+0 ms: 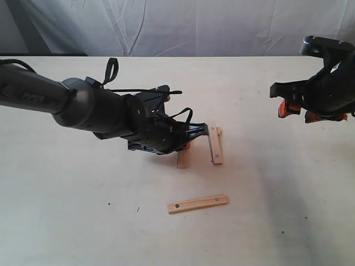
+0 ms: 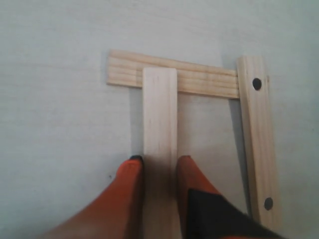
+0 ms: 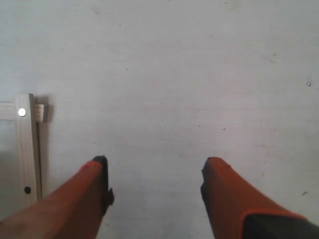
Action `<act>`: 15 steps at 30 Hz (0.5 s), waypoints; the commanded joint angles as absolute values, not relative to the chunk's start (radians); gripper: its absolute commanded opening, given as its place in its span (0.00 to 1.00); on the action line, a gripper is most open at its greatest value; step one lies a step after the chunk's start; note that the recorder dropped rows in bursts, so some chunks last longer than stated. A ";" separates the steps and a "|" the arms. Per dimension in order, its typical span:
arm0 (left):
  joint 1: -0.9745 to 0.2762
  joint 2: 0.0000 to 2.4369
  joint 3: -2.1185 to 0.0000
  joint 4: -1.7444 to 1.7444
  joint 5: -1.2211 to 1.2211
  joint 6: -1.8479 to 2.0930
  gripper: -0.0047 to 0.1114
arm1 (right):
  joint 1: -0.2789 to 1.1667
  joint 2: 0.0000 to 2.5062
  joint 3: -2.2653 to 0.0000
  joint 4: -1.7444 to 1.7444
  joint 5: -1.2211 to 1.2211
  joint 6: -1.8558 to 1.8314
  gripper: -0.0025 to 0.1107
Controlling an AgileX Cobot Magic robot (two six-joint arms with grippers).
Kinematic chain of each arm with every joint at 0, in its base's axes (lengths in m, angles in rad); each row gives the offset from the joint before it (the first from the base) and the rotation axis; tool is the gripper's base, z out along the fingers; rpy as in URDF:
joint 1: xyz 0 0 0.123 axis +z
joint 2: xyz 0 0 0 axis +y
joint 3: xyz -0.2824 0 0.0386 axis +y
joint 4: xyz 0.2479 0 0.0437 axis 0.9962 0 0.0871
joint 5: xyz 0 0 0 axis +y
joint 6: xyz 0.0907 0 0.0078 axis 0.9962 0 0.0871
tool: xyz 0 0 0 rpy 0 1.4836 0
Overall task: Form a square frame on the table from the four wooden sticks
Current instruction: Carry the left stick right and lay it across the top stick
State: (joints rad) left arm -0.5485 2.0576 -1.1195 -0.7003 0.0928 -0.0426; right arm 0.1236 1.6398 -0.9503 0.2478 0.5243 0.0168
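Pinching held stick (image 2: 159, 114) in left gripper (image 2: 159, 167), tip over cross stick (image 2: 204, 79) | right gripper (image 3: 154, 174) spread, well apart | we log loose stick (image 1: 197, 203) on desk (image 1: 66, 221), camera-side of left gripper, long axis parallel to cross stick, nearer left gripper.

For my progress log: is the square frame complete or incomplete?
Incomplete. The left pincer holds one stick over the cross stick, beside the dotted stick; the fourth stick lies apart on the table.
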 commanded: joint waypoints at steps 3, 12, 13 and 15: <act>-0.551 2.058 -1.116 -0.682 0.090 -0.044 0.21 | 0.119 1.638 -0.953 0.248 0.516 0.011 0.51; -0.551 2.017 -1.116 -0.655 0.089 -0.042 0.43 | 0.119 1.638 -0.953 0.248 0.516 0.011 0.51; -0.551 2.007 -1.116 -0.636 0.089 -0.042 0.43 | 0.119 1.638 -0.953 0.248 0.516 0.011 0.51; -0.544 1.986 -1.116 -0.607 0.098 -0.042 0.43 | 0.119 1.638 -0.953 0.248 0.516 0.006 0.51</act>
